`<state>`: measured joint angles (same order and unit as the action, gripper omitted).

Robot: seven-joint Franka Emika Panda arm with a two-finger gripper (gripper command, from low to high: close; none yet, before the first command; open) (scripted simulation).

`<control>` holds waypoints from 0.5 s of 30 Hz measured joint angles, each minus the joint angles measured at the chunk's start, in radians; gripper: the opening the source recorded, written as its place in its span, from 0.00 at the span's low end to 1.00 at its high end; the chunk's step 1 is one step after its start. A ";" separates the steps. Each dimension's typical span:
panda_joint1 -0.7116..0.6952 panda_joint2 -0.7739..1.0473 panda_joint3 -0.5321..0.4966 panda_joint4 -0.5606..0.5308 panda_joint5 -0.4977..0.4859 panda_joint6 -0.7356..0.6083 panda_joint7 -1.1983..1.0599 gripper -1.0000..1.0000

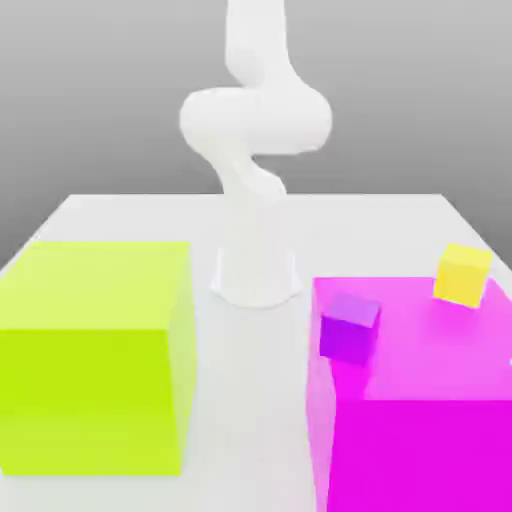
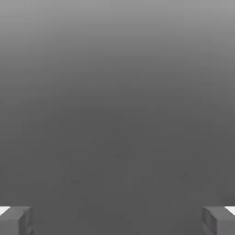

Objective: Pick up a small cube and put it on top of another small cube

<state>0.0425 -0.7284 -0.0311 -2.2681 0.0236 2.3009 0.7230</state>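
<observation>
Atop the magenta block (image 1: 420,340), yellow cube (image 1: 462,275) lies apart from the wide-spread tool (image 2: 117,220).

I'm watching the ext. cam facing the arm (image 1: 255,120) head-on, low and close over the table (image 1: 250,380). Hand cam's looking past claw fingertips (image 2: 16,220) at blank grey; no overlap.

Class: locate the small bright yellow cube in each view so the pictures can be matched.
Exterior view: small bright yellow cube sits on the big magenta block, towards the exterior view's right.
Hand view: plain grey backdrop between the fingertips of the open gripper.
Shared landmark: that grey backdrop.
</observation>
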 joint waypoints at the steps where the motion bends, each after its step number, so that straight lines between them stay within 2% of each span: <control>1: 0.023 0.035 -0.014 0.012 0.009 0.007 -0.041 0.50; 8: 0.164 0.277 -0.075 0.082 0.056 0.071 -0.328 0.50; 15: 0.254 0.515 -0.066 0.149 0.051 0.139 -0.579 0.50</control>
<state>0.2966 -0.2131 -0.0969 -2.1191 0.0741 2.4402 0.1436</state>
